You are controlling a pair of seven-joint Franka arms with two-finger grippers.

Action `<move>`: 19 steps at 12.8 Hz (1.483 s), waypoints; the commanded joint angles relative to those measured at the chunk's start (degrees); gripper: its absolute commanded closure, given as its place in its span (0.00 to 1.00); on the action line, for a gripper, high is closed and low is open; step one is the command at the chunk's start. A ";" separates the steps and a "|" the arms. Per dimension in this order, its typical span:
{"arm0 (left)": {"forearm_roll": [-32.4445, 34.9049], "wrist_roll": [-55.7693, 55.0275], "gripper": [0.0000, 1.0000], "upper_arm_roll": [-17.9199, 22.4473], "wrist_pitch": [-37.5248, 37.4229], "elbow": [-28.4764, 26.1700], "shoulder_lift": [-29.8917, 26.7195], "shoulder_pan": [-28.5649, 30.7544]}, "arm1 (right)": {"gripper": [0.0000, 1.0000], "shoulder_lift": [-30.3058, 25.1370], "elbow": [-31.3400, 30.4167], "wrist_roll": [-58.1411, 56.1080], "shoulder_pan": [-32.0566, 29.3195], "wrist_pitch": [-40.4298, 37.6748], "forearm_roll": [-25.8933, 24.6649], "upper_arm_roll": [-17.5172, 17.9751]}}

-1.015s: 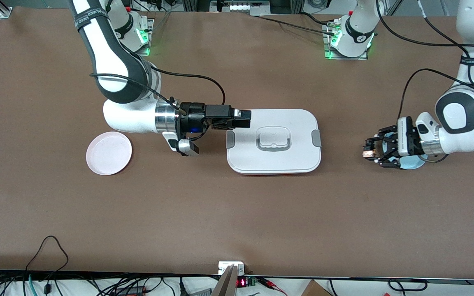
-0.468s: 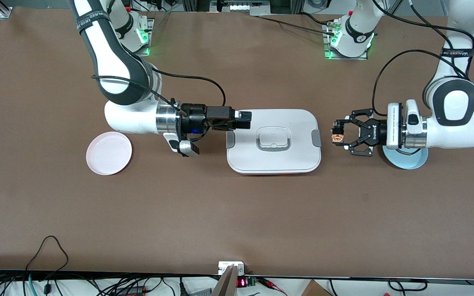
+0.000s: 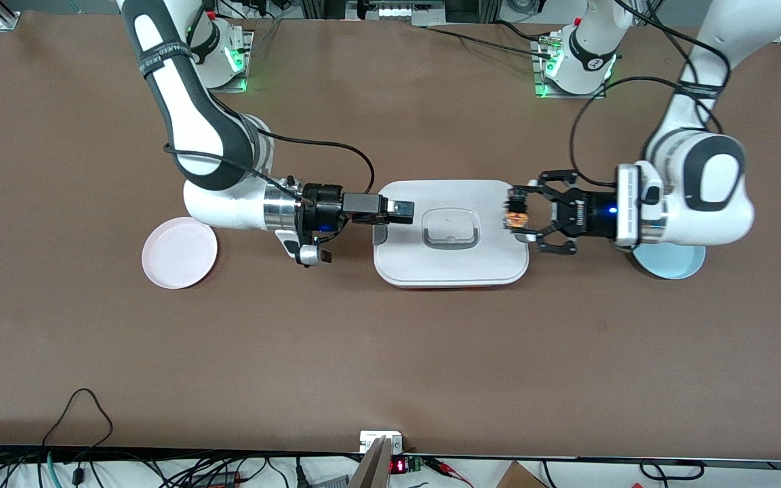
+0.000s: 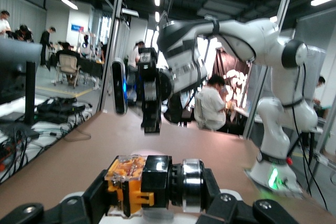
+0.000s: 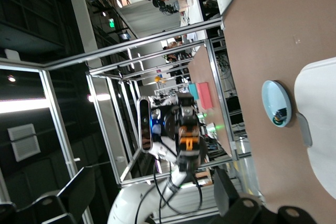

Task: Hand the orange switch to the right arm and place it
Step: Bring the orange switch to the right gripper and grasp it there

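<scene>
The left gripper (image 3: pixel 514 218) hangs in the air over the edge of the white lidded container (image 3: pixel 451 261) at the left arm's end of it, its spidery black fingers (image 3: pixel 553 245) clamped on the orange switch (image 3: pixel 516 219). In the left wrist view the orange switch (image 4: pixel 127 181) lies crosswise between the claws, a clear cap and orange body at one end, a black block and a silver ring toward the other. The right gripper (image 3: pixel 403 211) is level and pointed at the left one, over the container's edge at the right arm's end, just above the grey latch (image 3: pixel 379 232). Its slim black fingers are wide open, though the front view shows them side-on. The two grippers face each other across the lid, well apart, with the recessed handle (image 3: pixel 450 227) in the middle of the lid between them. The pink plate (image 3: pixel 179 252) lies flat on the brown table (image 3: pixel 390 352) toward the right arm's end, a little nearer to the front camera than the right arm's wrist. The pale blue plate (image 3: pixel 675 261) sits toward the left arm's end, partly covered by the left arm's wrist above it. The right wrist view shows that blue plate (image 5: pixel 274 100) with a small dark part resting in it, too small to identify.
</scene>
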 commanded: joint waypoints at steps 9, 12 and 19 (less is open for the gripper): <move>-14.95 -2.04 1.00 -11.17 22.73 2.32 0.51 -4.97 | 0.03 0.95 1.21 -0.64 1.52 -0.29 1.29 -0.18; -15.49 -2.04 1.00 -11.44 22.82 2.32 0.52 -5.50 | 0.09 1.39 1.21 -0.37 1.79 -0.20 0.59 -0.18; -15.58 -2.04 1.00 -11.44 22.82 2.76 0.60 -5.50 | 0.48 1.66 1.12 -0.20 1.18 -0.38 -0.56 -0.18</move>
